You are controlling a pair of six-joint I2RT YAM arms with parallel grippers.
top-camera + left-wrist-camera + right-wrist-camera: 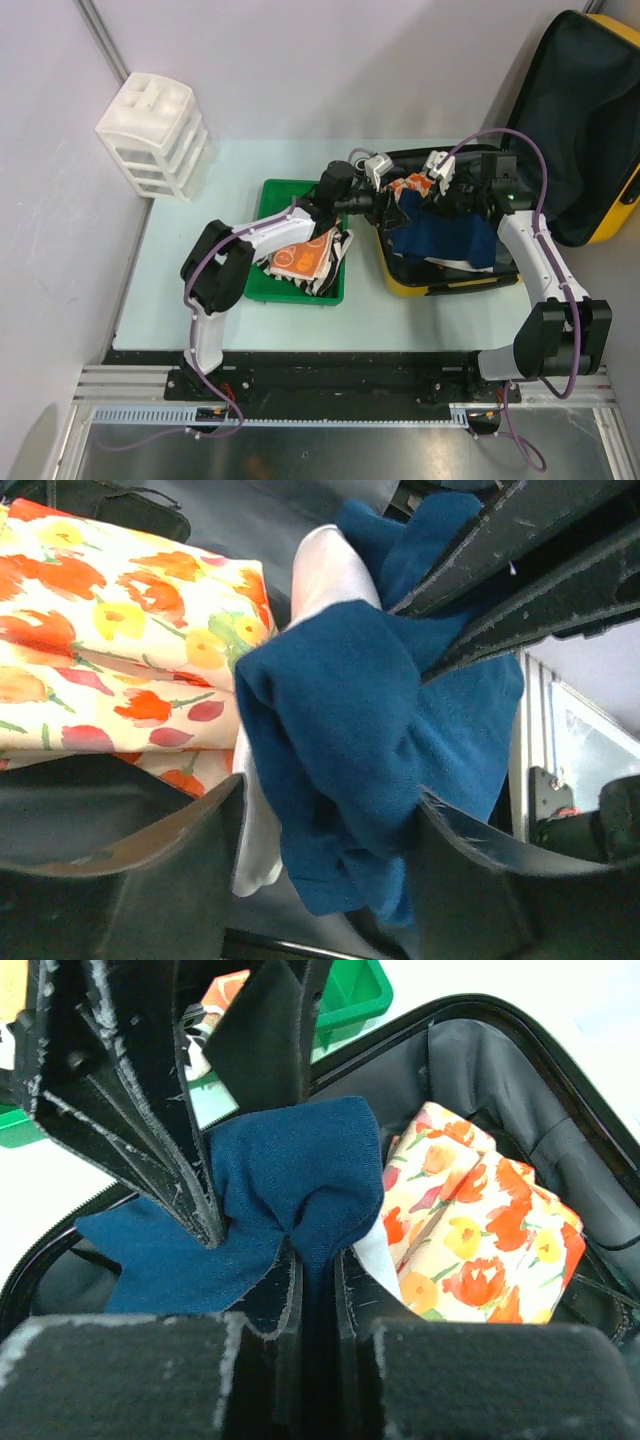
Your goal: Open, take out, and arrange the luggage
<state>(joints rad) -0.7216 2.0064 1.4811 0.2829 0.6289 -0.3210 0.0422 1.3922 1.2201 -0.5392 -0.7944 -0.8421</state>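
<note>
My right gripper (318, 1260) pinches the blue cloth (270, 1175) over the luggage (590, 130); my left gripper (330, 790), spread, flanks it; floral bundle (110, 650) alongside.

You're working in a robot lab cell: plain white partition panels (330, 60) enclose your pale tabletop (180, 290), and slotted aluminium rails (130, 385) frame its near edge.

Luggage (590, 130) lid is cut off by the right edge of the top view. Its floor is largely covered by the blue cloth (450, 238) and both arms. The floral bundle (110, 650) is cropped at the left edge of the left wrist view. Left gripper (330, 790): it cannot be determined whether the cloth is pressed or only straddled. The green tray (272, 195) contents are partly masked by the left arm.
</note>
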